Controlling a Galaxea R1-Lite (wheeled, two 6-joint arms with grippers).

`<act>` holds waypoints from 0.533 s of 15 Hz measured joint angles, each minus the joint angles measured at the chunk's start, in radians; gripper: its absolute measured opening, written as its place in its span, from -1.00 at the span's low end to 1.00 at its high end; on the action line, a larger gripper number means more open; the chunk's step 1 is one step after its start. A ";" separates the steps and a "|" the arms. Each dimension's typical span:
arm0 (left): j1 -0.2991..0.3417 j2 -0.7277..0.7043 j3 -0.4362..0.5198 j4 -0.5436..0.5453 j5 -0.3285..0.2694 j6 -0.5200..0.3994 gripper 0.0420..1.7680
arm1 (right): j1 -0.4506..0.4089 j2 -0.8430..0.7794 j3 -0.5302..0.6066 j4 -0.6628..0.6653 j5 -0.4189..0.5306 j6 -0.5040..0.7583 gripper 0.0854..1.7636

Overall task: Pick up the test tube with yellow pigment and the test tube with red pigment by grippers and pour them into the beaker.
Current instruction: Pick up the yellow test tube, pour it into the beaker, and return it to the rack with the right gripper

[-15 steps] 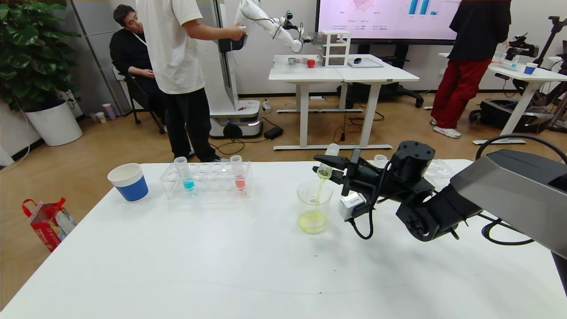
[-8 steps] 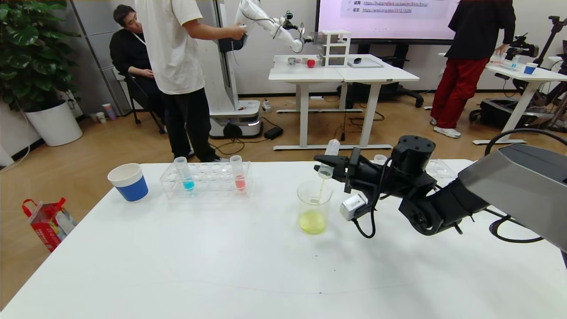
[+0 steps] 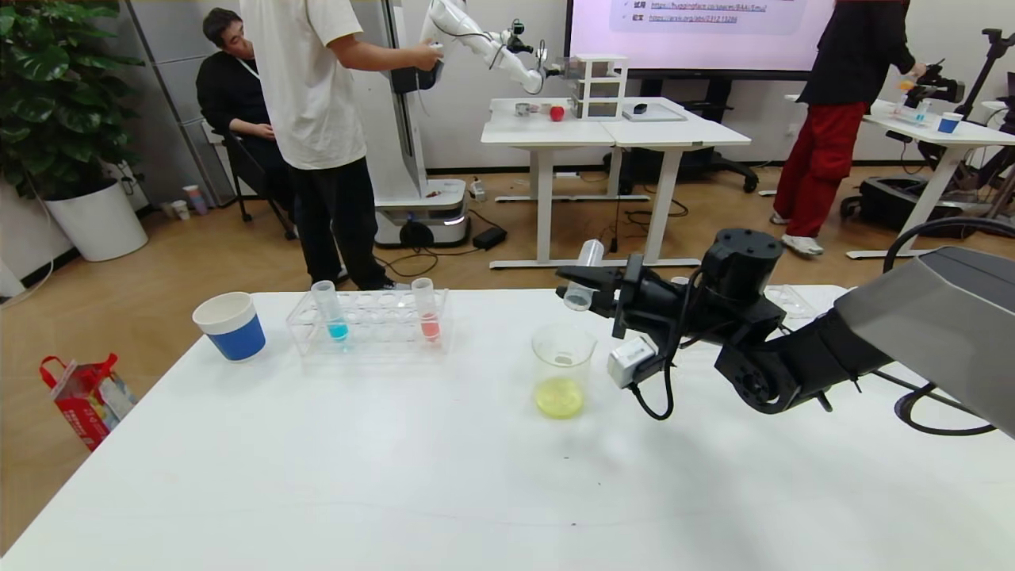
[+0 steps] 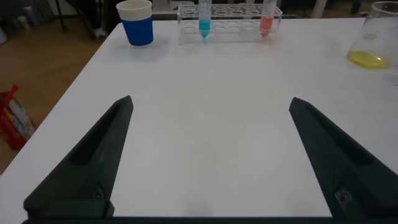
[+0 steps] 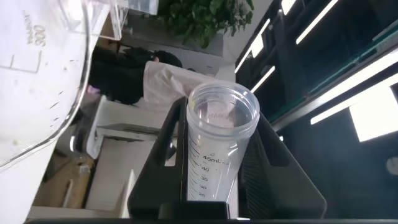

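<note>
My right gripper (image 3: pixel 584 290) is shut on the test tube with yellow pigment (image 3: pixel 585 272), which now looks empty. It is tilted mouth-down a little above and behind the beaker (image 3: pixel 562 369). The right wrist view shows this tube (image 5: pixel 217 149) clear between the fingers (image 5: pixel 160 155), with the beaker wall (image 5: pixel 43 81) beside it. Yellow liquid lies in the beaker's bottom. The test tube with red pigment (image 3: pixel 427 311) stands upright in the clear rack (image 3: pixel 369 323). My left gripper (image 4: pixel 210 102) hovers open over bare table, far from the red tube (image 4: pixel 267 17) and the beaker (image 4: pixel 375 36).
A tube of blue liquid (image 3: pixel 331 311) stands at the rack's left end. A blue-and-white paper cup (image 3: pixel 230 325) sits left of the rack. A second clear rack (image 3: pixel 787 301) lies behind my right arm. People and other tables fill the room beyond.
The yellow stream into the beaker has stopped. My right gripper has lifted the tube up and away from the beaker's rim. The left arm has not moved.
</note>
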 joint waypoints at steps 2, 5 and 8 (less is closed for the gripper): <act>0.000 0.000 0.000 0.000 0.000 0.000 0.98 | 0.000 -0.027 0.003 -0.005 -0.015 0.177 -0.50; 0.000 0.000 0.000 0.000 0.000 0.000 0.98 | -0.013 -0.078 0.026 -0.069 -0.076 0.485 -0.50; 0.000 0.000 0.000 0.000 0.000 0.000 0.98 | -0.018 -0.120 0.100 -0.219 -0.220 0.821 -0.50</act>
